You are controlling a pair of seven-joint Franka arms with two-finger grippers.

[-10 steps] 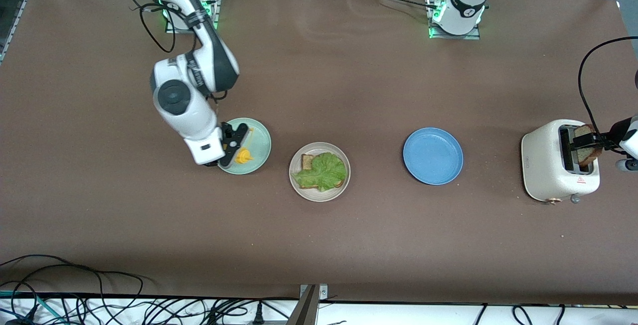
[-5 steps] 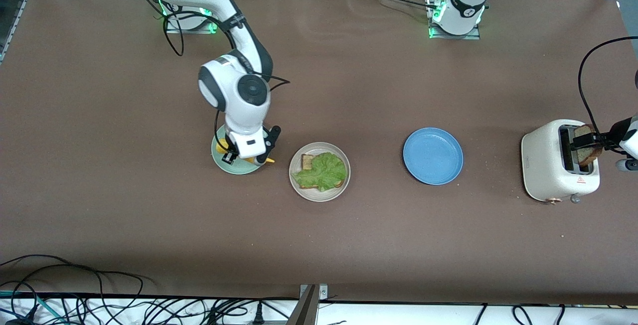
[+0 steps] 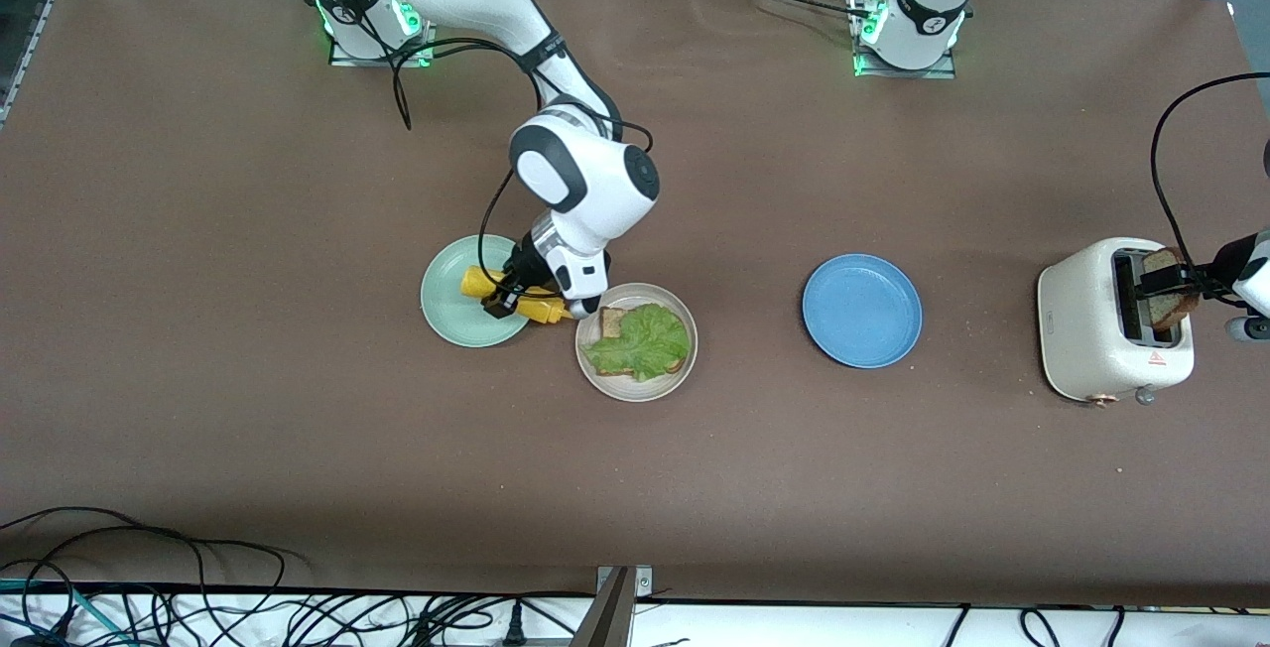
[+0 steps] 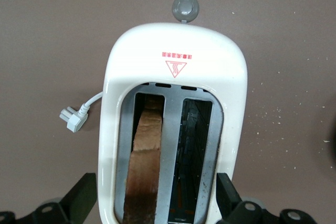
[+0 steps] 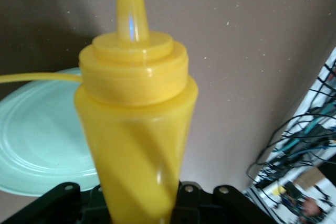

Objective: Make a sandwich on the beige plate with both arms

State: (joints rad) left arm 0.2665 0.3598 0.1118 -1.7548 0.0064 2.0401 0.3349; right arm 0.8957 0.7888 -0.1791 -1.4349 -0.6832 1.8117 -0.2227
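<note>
The beige plate (image 3: 607, 384) holds a bread slice (image 3: 611, 321) with a green lettuce leaf (image 3: 645, 339) on top. My right gripper (image 3: 508, 298) is shut on a yellow squeeze bottle (image 3: 545, 311), held on its side over the rim of the mint-green plate (image 3: 451, 315), beside the beige plate. The bottle (image 5: 137, 145) fills the right wrist view, with my right gripper (image 5: 142, 205) at its base. My left gripper (image 3: 1169, 282) is open over the white toaster (image 3: 1101, 320). Its jaws (image 4: 152, 203) stand wide on either side of a second bread slice (image 4: 147, 150) in a slot.
A blue plate (image 3: 861, 310) lies between the beige plate and the toaster. The toaster's plug (image 4: 73, 118) lies loose on the table. The mint-green plate (image 5: 37, 140) shows under the bottle. Cables (image 3: 198, 597) run along the table's front edge.
My right arm has turned the yellow bottle and moved it toward the beige plate. The left arm has not moved.
</note>
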